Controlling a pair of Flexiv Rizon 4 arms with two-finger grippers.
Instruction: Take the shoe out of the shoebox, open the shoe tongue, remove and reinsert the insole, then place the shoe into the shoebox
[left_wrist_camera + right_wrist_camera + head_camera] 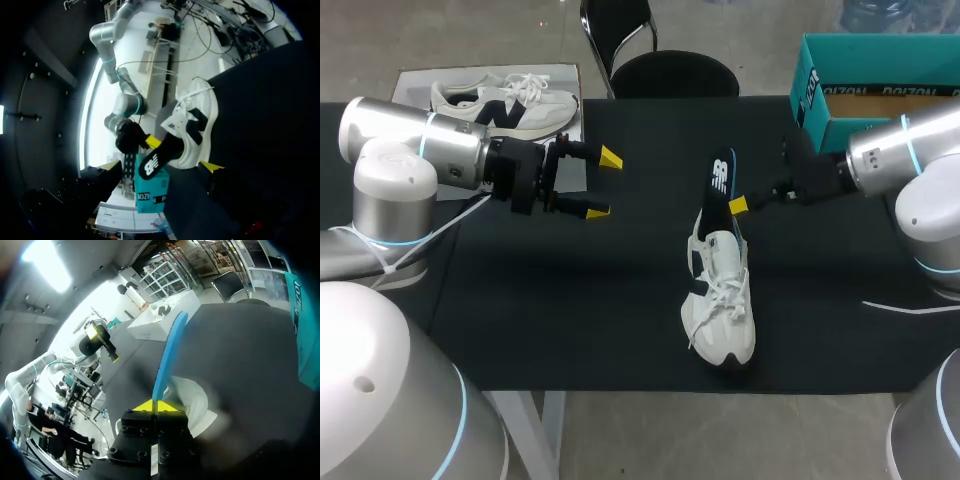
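Our right hand [738, 205] pinches the insole [720, 180] by its edge. The insole's long way lines up with the white sneaker [722, 300], which lies on the counter [570, 320] just beside that hand (heel end nearest). Our left hand [598, 185] hangs open, well apart.

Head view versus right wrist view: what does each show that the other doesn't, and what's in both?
Only the head view: the whole white lace-up sneaker on the black table, and the black top face of the blue-edged foam insole. Only the right wrist view: both yellow tips of the right pincer pressed onto the insole's thin blue edge from two sides. Both: the sneaker, the insole, the teal cardboard shoebox and the open left pincer.
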